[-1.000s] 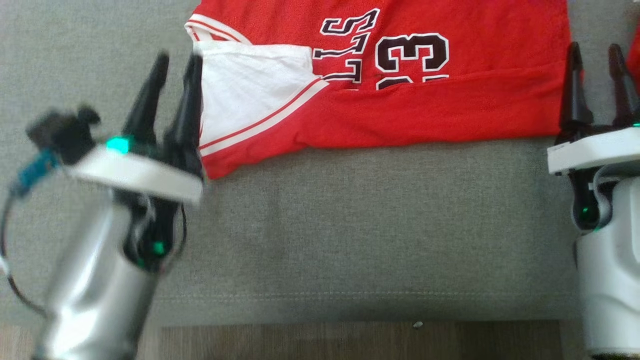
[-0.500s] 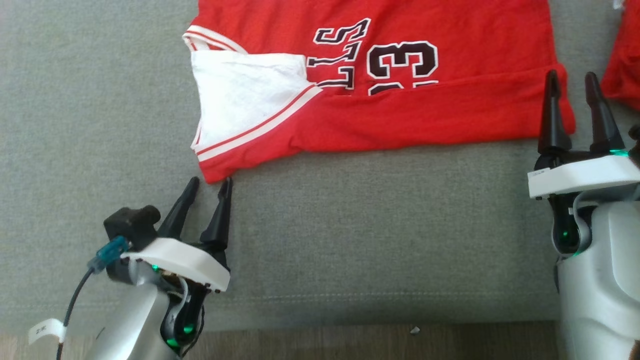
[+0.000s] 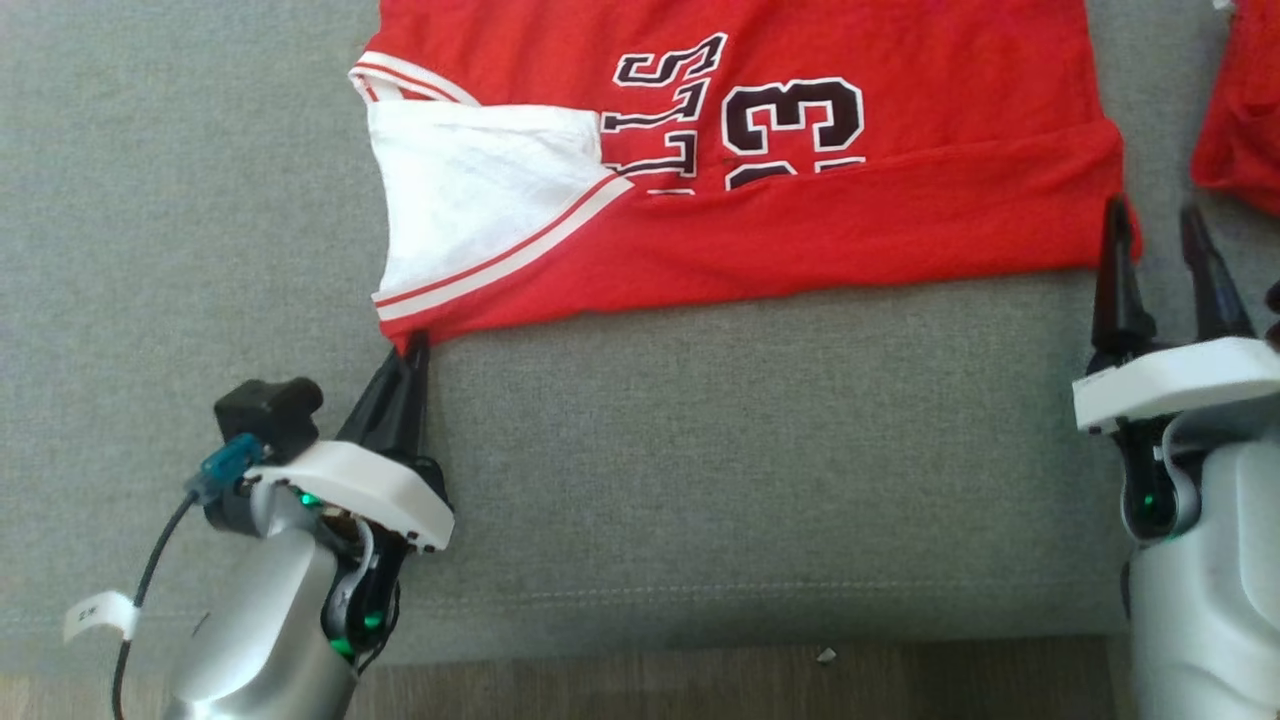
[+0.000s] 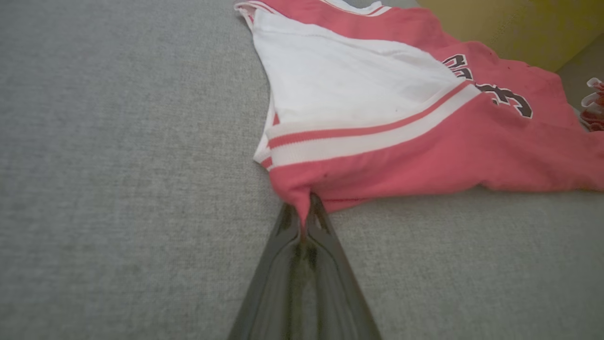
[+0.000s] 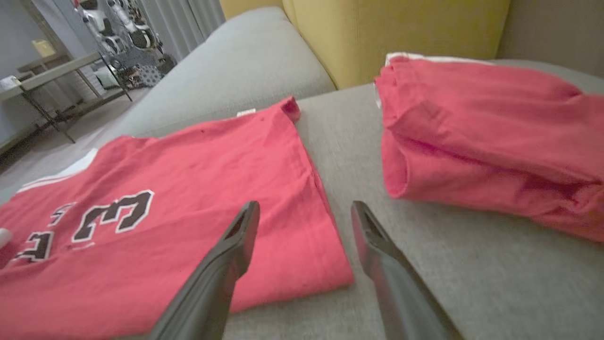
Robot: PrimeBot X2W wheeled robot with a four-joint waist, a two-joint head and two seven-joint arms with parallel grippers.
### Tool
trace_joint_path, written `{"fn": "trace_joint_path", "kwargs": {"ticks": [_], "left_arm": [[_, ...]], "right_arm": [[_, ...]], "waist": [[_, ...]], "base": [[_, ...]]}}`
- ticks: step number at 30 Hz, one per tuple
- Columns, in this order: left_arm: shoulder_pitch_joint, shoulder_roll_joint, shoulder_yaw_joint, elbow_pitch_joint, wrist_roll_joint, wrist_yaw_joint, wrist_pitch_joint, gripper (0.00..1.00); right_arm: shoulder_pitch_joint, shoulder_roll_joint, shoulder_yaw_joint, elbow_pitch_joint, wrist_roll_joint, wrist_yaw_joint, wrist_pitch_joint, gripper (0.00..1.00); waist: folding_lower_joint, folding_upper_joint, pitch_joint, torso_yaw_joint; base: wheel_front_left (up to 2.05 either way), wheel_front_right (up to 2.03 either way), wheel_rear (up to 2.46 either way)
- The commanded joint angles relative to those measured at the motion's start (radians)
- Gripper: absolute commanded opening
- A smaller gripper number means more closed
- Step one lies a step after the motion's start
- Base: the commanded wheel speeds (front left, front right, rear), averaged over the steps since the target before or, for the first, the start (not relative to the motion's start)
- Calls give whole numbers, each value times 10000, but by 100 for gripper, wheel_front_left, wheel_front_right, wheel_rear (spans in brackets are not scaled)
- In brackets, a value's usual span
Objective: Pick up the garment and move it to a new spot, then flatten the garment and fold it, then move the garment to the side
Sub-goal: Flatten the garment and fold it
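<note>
Grey sofa cushion (image 3: 700, 480) carries the red number 23 jersey (image 3: 850, 230), probably soft, light and limp, best taken by its near corners: left pincer (image 3: 412, 348) clamped on the near-left corner, right pincer (image 3: 1154, 212) wide open, empty, straddling the near-right corner.

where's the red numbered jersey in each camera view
Head view: the jersey spans the top centre, its near-left corner pinched by the left gripper.
Left wrist view: the jersey lies at upper right, its corner pinched at centre.
Right wrist view: the jersey lies flat at left and lower left.
Shared landmark: the black number printed on it.
</note>
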Motion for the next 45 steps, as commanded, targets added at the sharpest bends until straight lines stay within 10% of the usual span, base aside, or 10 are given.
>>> {"fn": "trace_joint_path", "kwargs": {"ticks": [1,11,12,14,45], "left_arm": [[-107,155,189,4,132,-29,-37,0],[-252,195,343,205,274,-311,-110,0],[-288,202,333,211,315,-338,-112,0],[-348,229,290,228,426,-388,-116,0],[2959,1777,-191,-3064,161,-208,1940,0]], "right_arm": [[57,109,111,-254,-174,44,168,100],[-230,353,-514,534,-656,44,1752,100],[-268,367,-514,589,-639,44,1891,79],[-298,361,-398,615,-624,44,2066,0],[3805,-1006,-173,-2893,1353,44,4607,0]], "waist": [[0,-1,6,40],[0,-1,63,295],[0,-1,70,320],[0,-1,74,361],[0,-1,-1117,414]], "base": [[0,0,0],[0,0,0],[0,0,0],[0,0,0],[0,0,0]]}}
